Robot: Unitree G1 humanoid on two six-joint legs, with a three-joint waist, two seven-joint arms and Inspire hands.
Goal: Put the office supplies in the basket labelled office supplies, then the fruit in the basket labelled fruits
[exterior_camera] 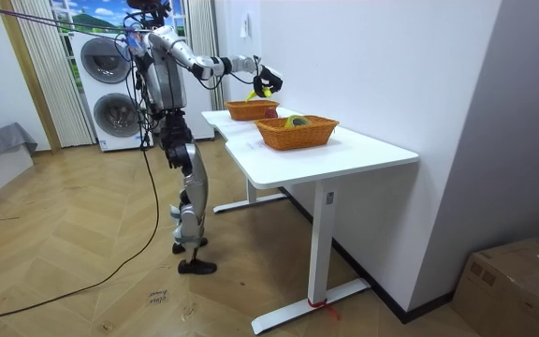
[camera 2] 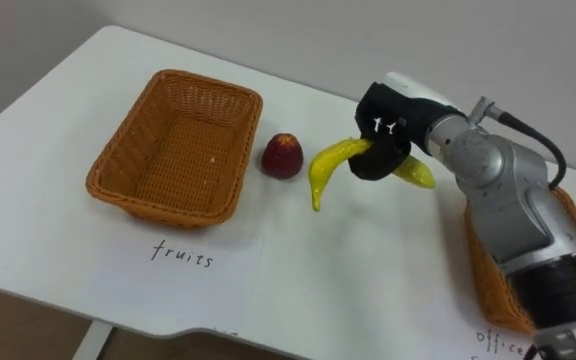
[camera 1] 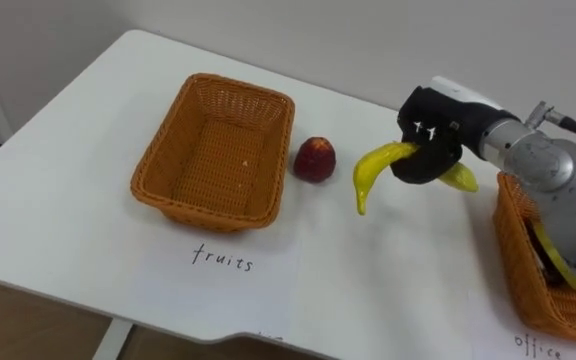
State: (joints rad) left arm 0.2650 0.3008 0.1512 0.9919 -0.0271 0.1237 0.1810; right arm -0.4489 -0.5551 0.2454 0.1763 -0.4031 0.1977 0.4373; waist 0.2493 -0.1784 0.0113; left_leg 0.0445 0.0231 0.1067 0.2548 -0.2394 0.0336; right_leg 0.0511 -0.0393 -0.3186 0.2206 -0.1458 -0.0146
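My right hand [camera 1: 426, 140] is shut on a yellow banana [camera 1: 373, 172] and holds it above the white table [camera 1: 388, 280], with the banana's long end hanging down to the left. It hovers between the two wicker baskets. The fruit basket [camera 1: 158, 195] sits at the left and has nothing inside. A red round fruit [camera 1: 315, 159] lies on the table just right of that basket, left of the banana's tip. The office basket [camera 1: 523, 270] stands at the right edge, partly hidden by my forearm, with a yellow and dark item inside. In the room view I stand at the table's long front side, the right hand [exterior_camera: 268, 80] reaching over it.
Paper sheets with handwritten labels [camera 1: 223, 258] lie in front of each basket near the table's front edge. A wall runs close behind the table. In the room view a washer and dryer stack [exterior_camera: 110, 80] stands behind me and a cardboard box [exterior_camera: 517, 281] is on the floor.
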